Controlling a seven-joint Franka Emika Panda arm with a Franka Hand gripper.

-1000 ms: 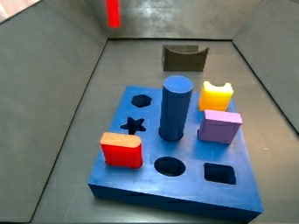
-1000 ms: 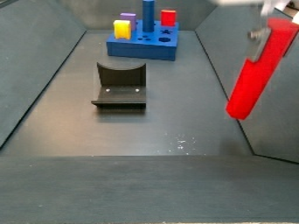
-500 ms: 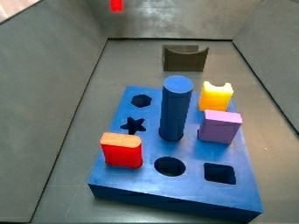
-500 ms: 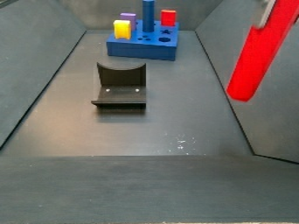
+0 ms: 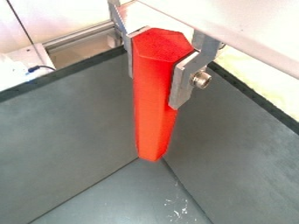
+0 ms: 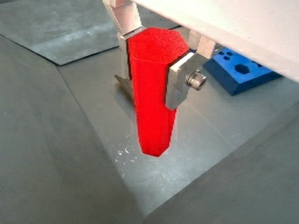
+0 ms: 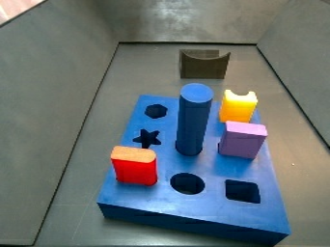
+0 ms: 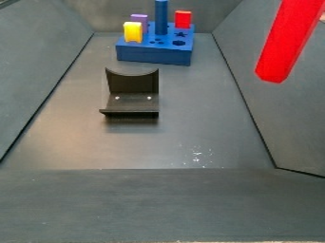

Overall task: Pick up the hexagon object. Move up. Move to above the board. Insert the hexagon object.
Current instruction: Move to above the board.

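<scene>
Hexagon object [image 5: 155,96] higher now (upright, clamped between gripper [image 5: 158,54] jaws)

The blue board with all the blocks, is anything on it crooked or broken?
Nothing stands out. On the flat blue board the blocks stand upright. The claw, away from it, holds the long red hexagon rod upright above the floor.

Even, dim overhead light — soft low-resolution frames, faint glare on grey floor [image 8: 152,142].

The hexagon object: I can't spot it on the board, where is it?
The hexagon object hangs clamped in the gripper, off the floor, away from the board.
</scene>
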